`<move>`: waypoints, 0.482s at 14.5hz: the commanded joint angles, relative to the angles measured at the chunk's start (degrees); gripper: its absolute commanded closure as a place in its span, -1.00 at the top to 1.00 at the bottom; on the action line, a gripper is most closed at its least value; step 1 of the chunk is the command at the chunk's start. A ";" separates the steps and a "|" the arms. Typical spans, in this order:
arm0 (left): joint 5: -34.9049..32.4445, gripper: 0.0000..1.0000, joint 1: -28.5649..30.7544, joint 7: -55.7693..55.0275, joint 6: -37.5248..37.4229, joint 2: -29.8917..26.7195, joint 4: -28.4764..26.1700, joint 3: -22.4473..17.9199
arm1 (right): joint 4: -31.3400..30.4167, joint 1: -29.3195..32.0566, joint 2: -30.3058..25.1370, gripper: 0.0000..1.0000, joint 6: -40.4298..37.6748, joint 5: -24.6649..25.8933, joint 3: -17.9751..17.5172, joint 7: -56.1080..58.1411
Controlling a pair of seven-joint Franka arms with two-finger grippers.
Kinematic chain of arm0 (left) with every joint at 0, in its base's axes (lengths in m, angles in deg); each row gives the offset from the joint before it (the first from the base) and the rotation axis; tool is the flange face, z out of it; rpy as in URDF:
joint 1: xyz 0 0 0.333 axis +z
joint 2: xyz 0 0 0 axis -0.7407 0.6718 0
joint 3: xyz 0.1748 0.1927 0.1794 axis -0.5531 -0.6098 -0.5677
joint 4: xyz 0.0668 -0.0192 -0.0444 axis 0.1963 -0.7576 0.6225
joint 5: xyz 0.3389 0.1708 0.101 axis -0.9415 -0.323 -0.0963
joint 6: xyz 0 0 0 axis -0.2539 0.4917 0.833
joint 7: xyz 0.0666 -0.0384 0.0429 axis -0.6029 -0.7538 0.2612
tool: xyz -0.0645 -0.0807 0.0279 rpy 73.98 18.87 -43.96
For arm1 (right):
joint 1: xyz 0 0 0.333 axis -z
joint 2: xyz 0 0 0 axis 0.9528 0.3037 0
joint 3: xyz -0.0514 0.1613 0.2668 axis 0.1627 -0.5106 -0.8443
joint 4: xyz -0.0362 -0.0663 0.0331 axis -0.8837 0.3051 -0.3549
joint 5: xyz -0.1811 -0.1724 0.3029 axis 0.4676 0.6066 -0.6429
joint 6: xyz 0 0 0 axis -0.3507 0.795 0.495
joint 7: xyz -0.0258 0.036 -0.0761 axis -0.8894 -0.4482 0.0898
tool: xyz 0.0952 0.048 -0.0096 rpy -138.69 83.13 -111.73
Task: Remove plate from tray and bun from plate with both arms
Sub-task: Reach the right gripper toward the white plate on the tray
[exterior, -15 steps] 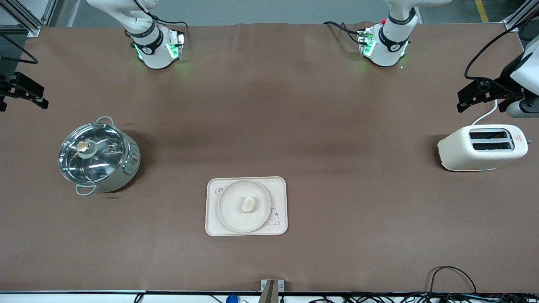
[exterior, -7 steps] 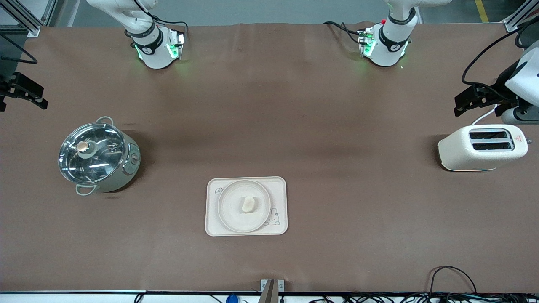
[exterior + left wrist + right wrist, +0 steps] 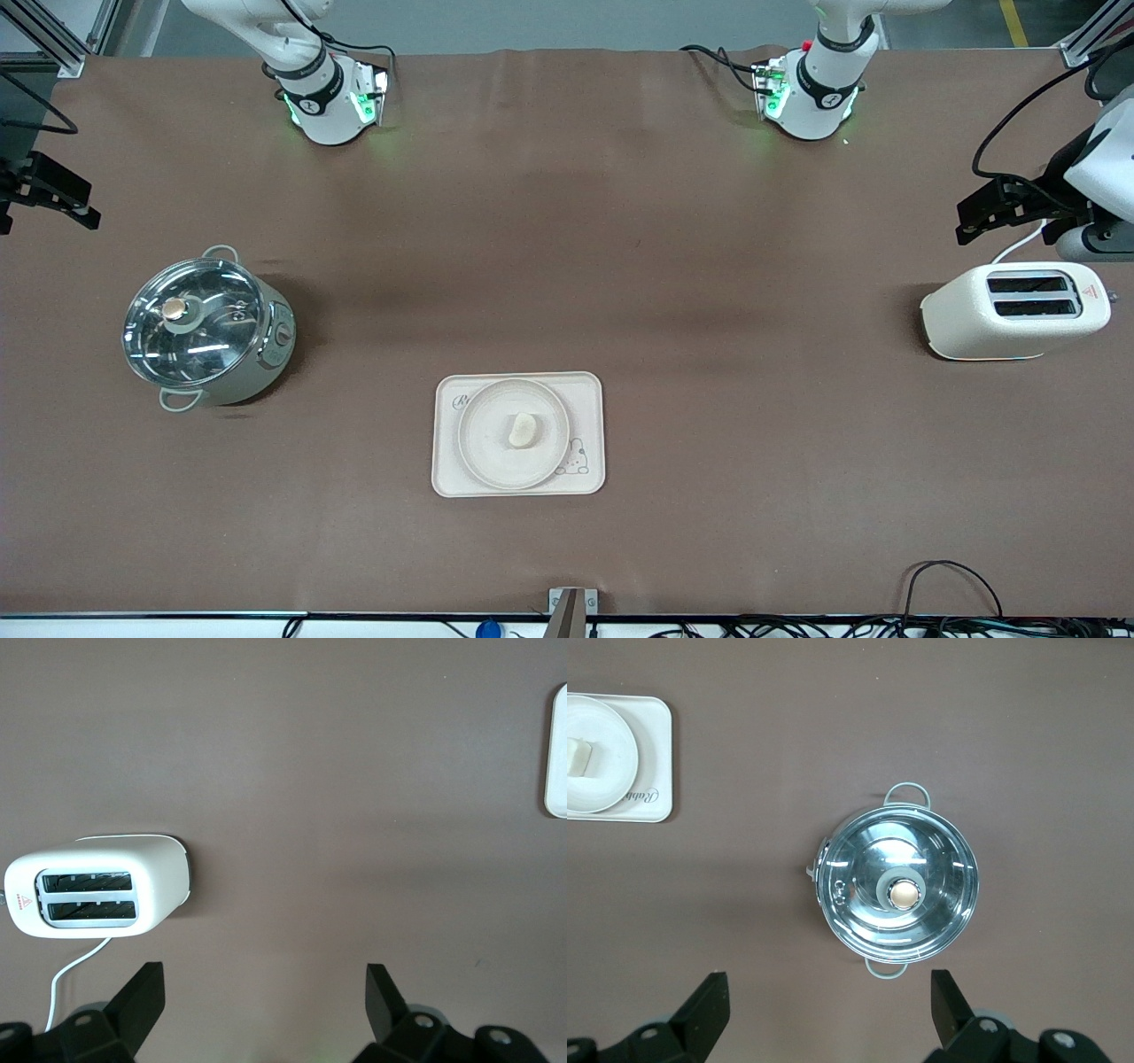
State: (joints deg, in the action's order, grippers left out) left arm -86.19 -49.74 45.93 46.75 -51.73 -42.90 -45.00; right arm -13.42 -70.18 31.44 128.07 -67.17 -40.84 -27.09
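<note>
The round cream plate [image 3: 492,443] lies on the rectangular cream tray [image 3: 589,390] in the middle of the table, close to the front camera. The small pale bun [image 3: 522,430] lies on the plate. Plate [image 3: 607,744], bun [image 3: 578,757] and tray [image 3: 651,802] also show in the right wrist view. My left gripper [image 3: 974,211] is open and empty, up in the air by the toaster at the left arm's end [image 3: 263,1001]. My right gripper [image 3: 44,199] [image 3: 828,1005] is open and empty, up at the right arm's end by the pot.
A cream toaster [image 3: 1014,310] with its white cord stands at the left arm's end, also in the left wrist view [image 3: 97,886]. A steel pot with a glass lid [image 3: 204,328] stands at the right arm's end, also in the right wrist view [image 3: 899,890].
My left gripper has barely moved by the toaster, then held still. The right gripper, plate and bun have not moved.
</note>
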 commanded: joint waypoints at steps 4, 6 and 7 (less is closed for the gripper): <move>-0.58 1.00 -0.16 -0.05 1.02 1.41 1.39 0.09 | -3.09 -7.84 6.92 1.00 7.49 -8.07 0.07 -7.84; -0.58 1.00 -0.07 -0.05 1.98 1.50 1.39 0.09 | -3.01 -11.79 12.28 1.00 11.96 -8.25 -0.01 -13.65; -0.49 1.00 -0.07 -0.05 2.16 1.50 1.39 0.09 | -3.01 -13.90 14.65 1.00 14.95 -8.25 0.07 -16.28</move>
State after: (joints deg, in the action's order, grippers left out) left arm -86.19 -49.81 45.93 48.49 -50.71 -42.82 -44.96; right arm -17.49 -80.56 41.05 139.46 -74.43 -41.21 -38.40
